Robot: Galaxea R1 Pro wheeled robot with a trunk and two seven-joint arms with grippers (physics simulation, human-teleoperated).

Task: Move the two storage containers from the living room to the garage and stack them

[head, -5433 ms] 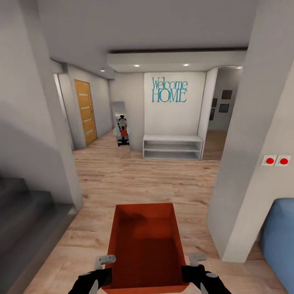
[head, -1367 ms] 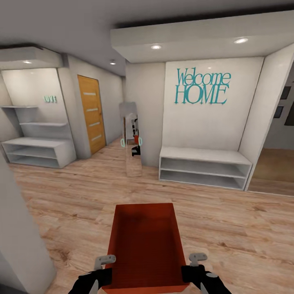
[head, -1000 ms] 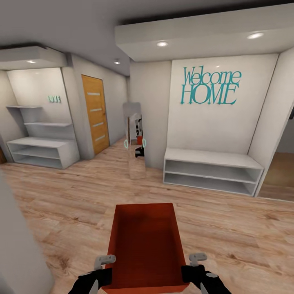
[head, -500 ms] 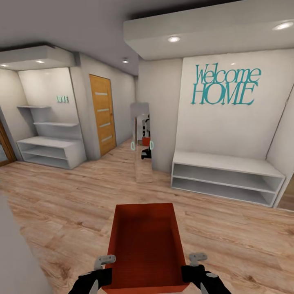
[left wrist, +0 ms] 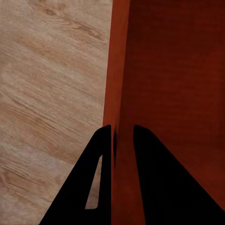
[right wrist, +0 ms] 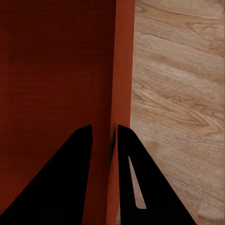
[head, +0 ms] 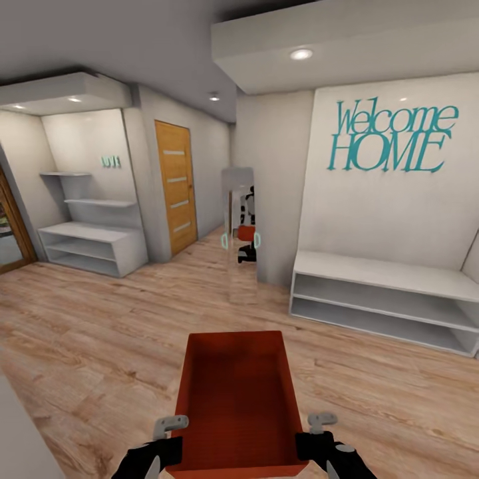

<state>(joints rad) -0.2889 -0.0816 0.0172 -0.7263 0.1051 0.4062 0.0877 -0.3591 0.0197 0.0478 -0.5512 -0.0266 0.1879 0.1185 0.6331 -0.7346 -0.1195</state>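
Robot's head cam has advanced out of the passage & swung left since 5.4 s ago: the grey stairs, red wall switches and blue sofa corner are gone. "Welcome HOME" sign (head: 392, 136) slid toward 2 o'clock & looms larger; white bench shelf (head: 386, 299) follows. New at 10 o'clock: white corner shelving (head: 93, 229), wood-framed door edge (head: 13, 226).

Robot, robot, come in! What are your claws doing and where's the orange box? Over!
Left claw and right claw each clamped on a side wall of the orange box. Box carried in front, empty, over wood floor. White bench ahead right; path ahead open.
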